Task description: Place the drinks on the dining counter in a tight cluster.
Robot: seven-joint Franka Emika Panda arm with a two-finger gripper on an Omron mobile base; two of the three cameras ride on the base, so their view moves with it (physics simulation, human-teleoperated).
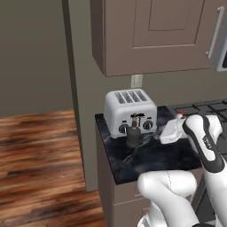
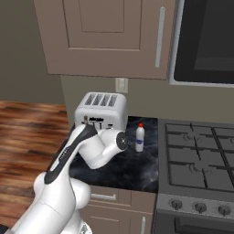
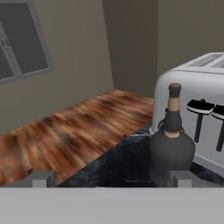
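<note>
Arm: bent low over worktop, hand level, facing dark grey bottle [image 3: 172, 144] before toaster [image 1: 130, 111]. Gripper [image 3: 109, 178]: fingers spread, empty.

A dark grey bottle [image 1: 133, 132] stands upright just before the silver toaster [image 1: 130, 111] on the black marble worktop [image 1: 146, 157].

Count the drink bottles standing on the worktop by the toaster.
2. The dark grey bottle stands right in front of the toaster; the white red-capped bottle stands beside the stove. The arm may hide others.
</note>
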